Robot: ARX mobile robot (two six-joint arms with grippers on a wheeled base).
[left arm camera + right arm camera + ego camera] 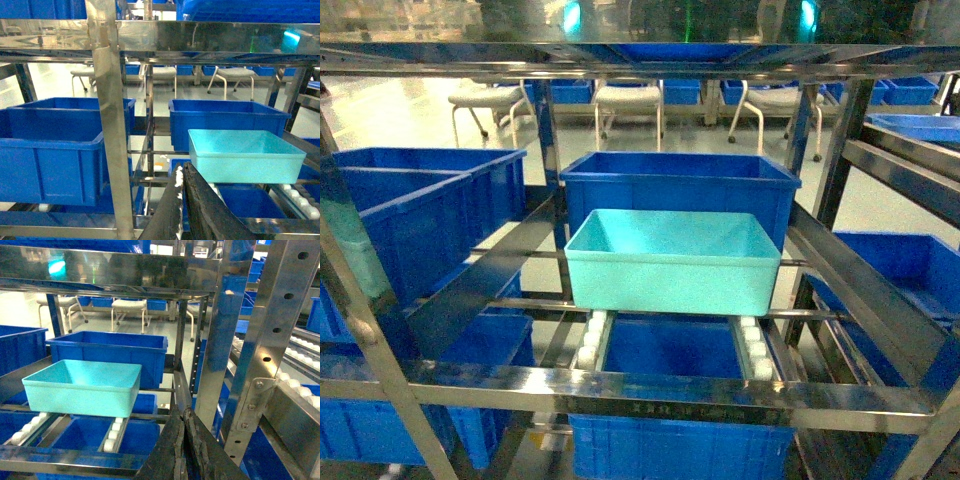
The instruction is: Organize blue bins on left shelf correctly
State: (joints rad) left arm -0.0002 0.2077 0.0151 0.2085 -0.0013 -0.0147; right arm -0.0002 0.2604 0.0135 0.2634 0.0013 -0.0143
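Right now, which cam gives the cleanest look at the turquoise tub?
Head view: the turquoise tub sits centred, whole rim, empty inside and front wall unobstructed, resting on the white roller tracks. Left wrist shows it at right, with the shut left gripper overlapping its lower left corner. Right wrist shows it whole but off to the left, at an angle.

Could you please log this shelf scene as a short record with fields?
turquoise tub: empty, open-topped, upright on the white roller tracks of the steel rack
behind it: dark blue bin, close behind
below it: another dark blue bin
left gripper: shut, holding nothing, clear of the tub
right gripper: shut, holding nothing
background: white stools on the floor
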